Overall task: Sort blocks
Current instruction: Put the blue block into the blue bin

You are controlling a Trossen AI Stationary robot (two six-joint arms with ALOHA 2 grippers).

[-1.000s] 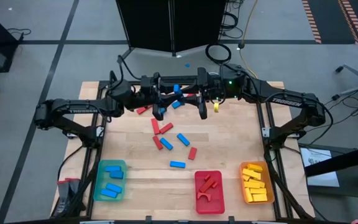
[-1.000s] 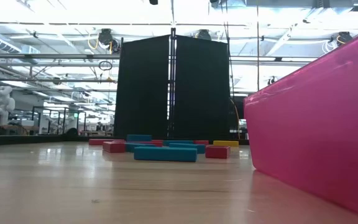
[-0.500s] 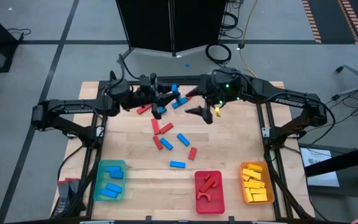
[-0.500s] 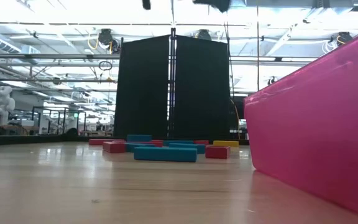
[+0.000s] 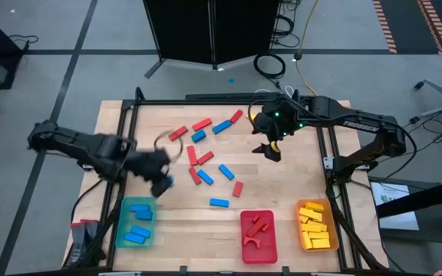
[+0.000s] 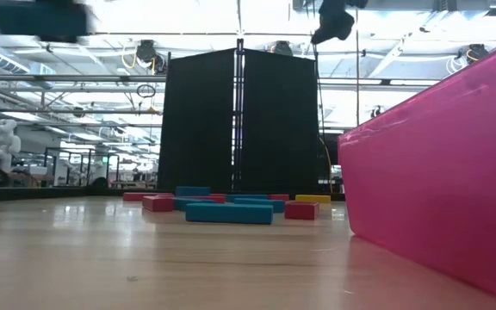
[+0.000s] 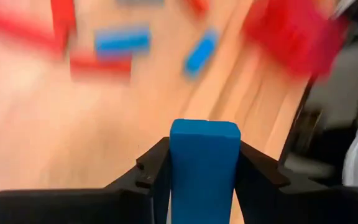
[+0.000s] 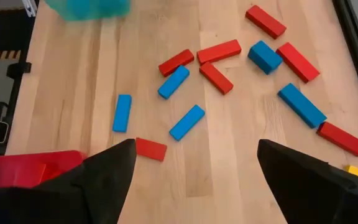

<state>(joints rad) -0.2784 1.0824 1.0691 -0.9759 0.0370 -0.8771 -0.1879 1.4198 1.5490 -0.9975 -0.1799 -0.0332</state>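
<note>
My left gripper (image 5: 162, 180) hangs blurred over the table's near left, just beyond the teal tray (image 5: 120, 230), shut on a blue block (image 7: 204, 158). My right gripper (image 5: 273, 149) stands open above the far right of the table, tipped downward, with nothing between its fingers (image 8: 114, 171). Loose red and blue blocks (image 5: 206, 165) lie flat on the wood in the middle; the right wrist view looks down on them (image 8: 216, 74). A bit of a yellow block (image 8: 355, 169) shows beside the right gripper's finger. My left gripper pinches the blue block's two long sides (image 7: 179, 168) between its two fingers (image 7: 155, 171). The fingers lie along the block, whose free end (image 7: 204, 127) sticks out past them. The block is lifted clear of the table and slants downward.
Along the near edge stand the teal tray with blue blocks (image 5: 136, 226), a red tray (image 5: 244, 249) with red pieces and an orange tray (image 5: 301, 230) with yellow blocks. A black frame (image 5: 328, 153) borders the table. In the low view the red tray's wall (image 6: 437, 189) fills the right.
My left gripper has swung fast from the far middle of the table toward the near left and down, tipping downward, carrying the blue block. My right gripper has opened wide, tipped downward and drifted a little toward the right and near side.
</note>
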